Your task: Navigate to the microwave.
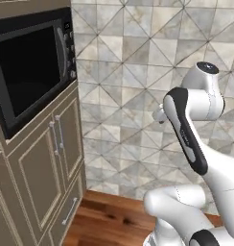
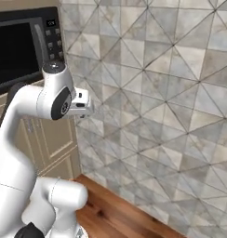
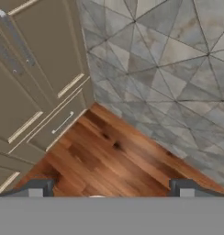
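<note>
White arm (image 1: 195,144) up close in the lower right of the left base view, microwave (image 1: 30,67) in the upper left.

Folded at the elbow, that arm climbs the lower right of the left base view and the lower left of the right base view, and the gripper (image 3: 111,189) looks down at the wood floor (image 3: 104,156), its two dark fingertips (image 3: 38,187) spread far apart at the bottom corners of the hand view with nothing between them. Up in the top left of both base views sits the microwave, black, dark glass door, button panel (image 2: 54,39) on its right side, built into beige cabinetry (image 1: 37,168) with slim handles. Patterned grey tile wall (image 2: 157,102) takes the right side, meeting the cabinets at a corner.
</note>
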You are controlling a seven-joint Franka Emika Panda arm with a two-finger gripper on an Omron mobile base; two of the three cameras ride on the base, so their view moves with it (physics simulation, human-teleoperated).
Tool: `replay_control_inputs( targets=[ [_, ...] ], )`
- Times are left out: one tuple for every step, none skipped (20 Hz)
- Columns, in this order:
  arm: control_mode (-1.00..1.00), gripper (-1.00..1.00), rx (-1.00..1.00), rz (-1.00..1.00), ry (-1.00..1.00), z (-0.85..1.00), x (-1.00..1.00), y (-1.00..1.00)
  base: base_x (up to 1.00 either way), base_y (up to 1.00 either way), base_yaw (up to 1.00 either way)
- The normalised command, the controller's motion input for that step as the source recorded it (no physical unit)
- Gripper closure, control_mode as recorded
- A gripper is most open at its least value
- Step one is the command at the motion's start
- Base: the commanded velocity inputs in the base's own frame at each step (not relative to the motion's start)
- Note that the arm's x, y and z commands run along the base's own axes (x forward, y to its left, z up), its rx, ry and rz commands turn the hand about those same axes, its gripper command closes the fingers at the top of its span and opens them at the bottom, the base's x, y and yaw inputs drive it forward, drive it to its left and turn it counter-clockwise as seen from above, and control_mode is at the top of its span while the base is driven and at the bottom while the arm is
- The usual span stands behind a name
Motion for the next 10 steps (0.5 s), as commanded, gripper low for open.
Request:
replay_control_inputs(
  targets=[
    [1.00,-1.00,0.00,0.00,0.00,0.00,0.00,0.00,0.16,-0.69,0.62],
    [1.00,-1.00,0.00,0.00,0.00,0.00,0.00,0.00,0.00,-0.89,0.55],
    [1.00,-1.00,0.00,0.00,0.00,0.00,0.00,0.00,0.00,-0.95,0.52],
    [1.00,-1.00,0.00,0.00,0.00,0.00,0.00,0.00,0.00,-0.94,0.53],
    [1.00,-1.00,0.00,0.00,0.00,0.00,0.00,0.00,0.00,-0.89,0.55],
    [1.00,-1.00,0.00,0.00,0.00,0.00,0.00,0.00,0.00,-0.83,0.57],
    [1.00,-1.00,0.00,0.00,0.00,0.00,0.00,0.00,0.05,-0.78,0.59],
    [1.00,-1.00,0.00,0.00,0.00,0.00,0.00,0.00,0.08,-0.72,0.61],
    [1.00,-1.00,0.00,0.00,0.00,0.00,0.00,0.00,0.11,-0.66,0.64],
    [1.00,-1.00,0.00,0.00,0.00,0.00,0.00,0.00,0.14,-0.57,0.67]
  ],
)
